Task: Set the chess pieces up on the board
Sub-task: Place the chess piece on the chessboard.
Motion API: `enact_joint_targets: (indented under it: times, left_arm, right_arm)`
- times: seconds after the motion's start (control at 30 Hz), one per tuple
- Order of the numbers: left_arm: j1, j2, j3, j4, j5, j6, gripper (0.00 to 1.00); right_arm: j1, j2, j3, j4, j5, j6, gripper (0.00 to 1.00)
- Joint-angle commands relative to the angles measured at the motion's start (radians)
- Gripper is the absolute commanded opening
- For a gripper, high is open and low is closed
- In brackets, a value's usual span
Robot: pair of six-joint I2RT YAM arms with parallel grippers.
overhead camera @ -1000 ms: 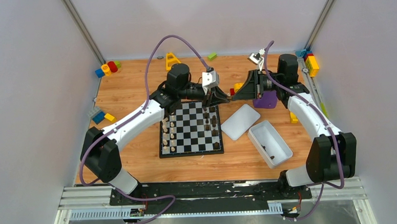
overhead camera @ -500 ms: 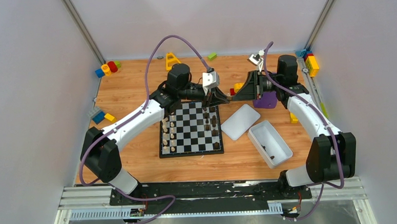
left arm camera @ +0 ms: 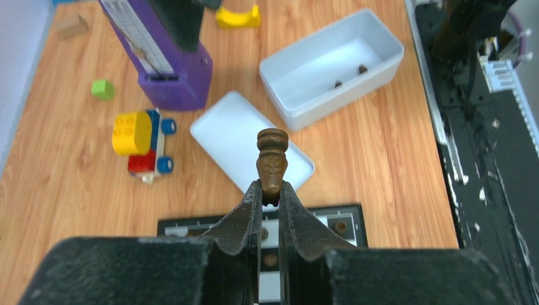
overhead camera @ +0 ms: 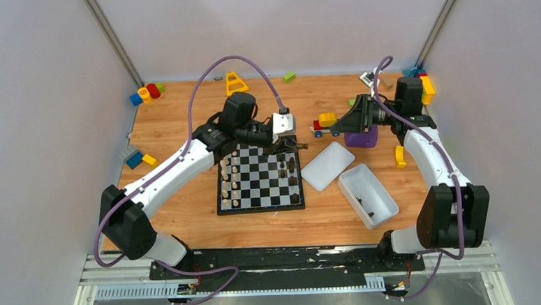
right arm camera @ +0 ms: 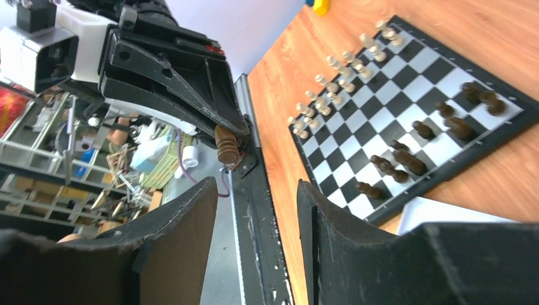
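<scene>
The board lies mid-table, with cream chess pieces along its left side and dark brown ones on its right. My left gripper hovers over the board's far right corner. It is shut on a dark brown chess piece that sticks out past the fingertips. My right gripper is open and empty, in the air right of the board, pointing at the left gripper. The right wrist view shows the held piece and the board.
A white tray holding two dark pieces stands right of the board, its lid between them. A toy car and a purple block lie behind the lid. Coloured toy blocks lie along the far edge and both sides.
My right arm has drawn back to the right, away from the left gripper. My left gripper has shifted slightly nearer, over the board's far right corner, with the dark piece in it.
</scene>
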Motion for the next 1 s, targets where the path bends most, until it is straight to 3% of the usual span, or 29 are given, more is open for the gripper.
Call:
enact_joint_targets:
  times: [0.0, 0.13, 0.43, 0.57, 0.97]
  left_arm:
    - [-0.015, -0.031, 0.063, -0.288, -0.152, 0.198, 0.00]
    - [-0.062, 0.007, 0.109, -0.483, -0.298, 0.278, 0.00]
    - [-0.167, 0.192, 0.289, -0.705, -0.534, 0.267, 0.00]
    - [-0.209, 0.316, 0.414, -0.840, -0.587, 0.244, 0.00]
    - [-0.289, 0.567, 0.619, -1.025, -0.667, 0.177, 0.00]
  right_arm:
    - [-0.060, -0.076, 0.023, -0.118, 0.044, -0.186, 0.50]
    - [-0.126, -0.112, -0.012, -0.129, 0.055, -0.221, 0.49]
    - [-0.253, -0.183, -0.089, -0.158, 0.060, -0.310, 0.48]
    - [-0.304, -0.196, -0.098, -0.162, 0.040, -0.323, 0.48]
    - [-0.377, -0.202, -0.101, -0.168, -0.039, -0.323, 0.47]
